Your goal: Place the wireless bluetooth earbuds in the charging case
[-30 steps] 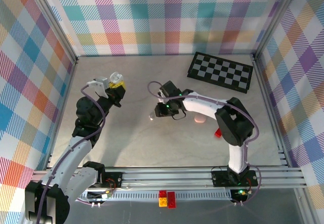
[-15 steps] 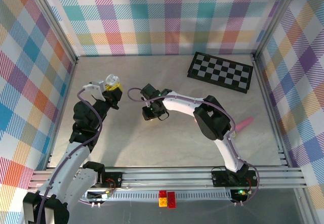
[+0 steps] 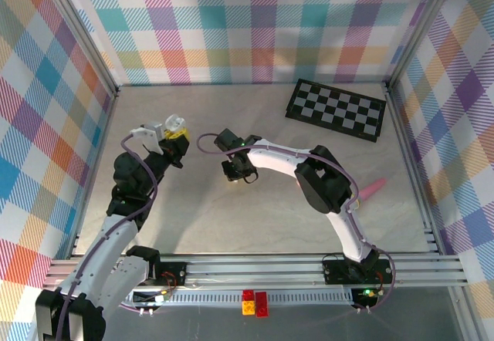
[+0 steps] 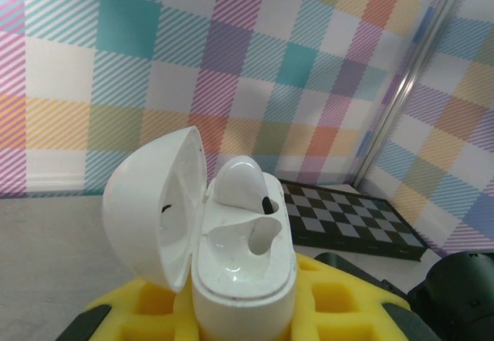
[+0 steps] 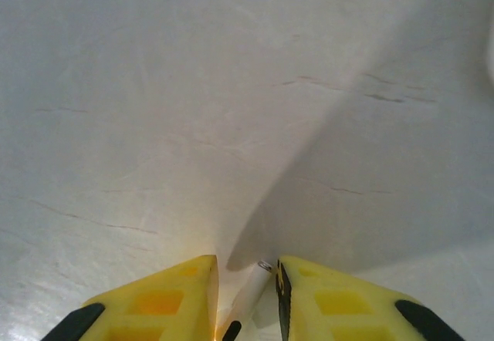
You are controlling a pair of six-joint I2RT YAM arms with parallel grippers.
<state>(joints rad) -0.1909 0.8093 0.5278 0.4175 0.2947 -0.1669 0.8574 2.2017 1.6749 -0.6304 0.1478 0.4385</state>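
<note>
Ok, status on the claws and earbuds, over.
Left claw shut on open case, one earbud seated, one socket empty. Right claw shut on second earbud. Nothing in the way.

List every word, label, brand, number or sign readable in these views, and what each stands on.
None can be read. The open white charging case shows no brand or marking, the checkerboard bears only plain squares, the plaid walls carry pattern alone, and the bricks on the front rail are too small to tell.
</note>
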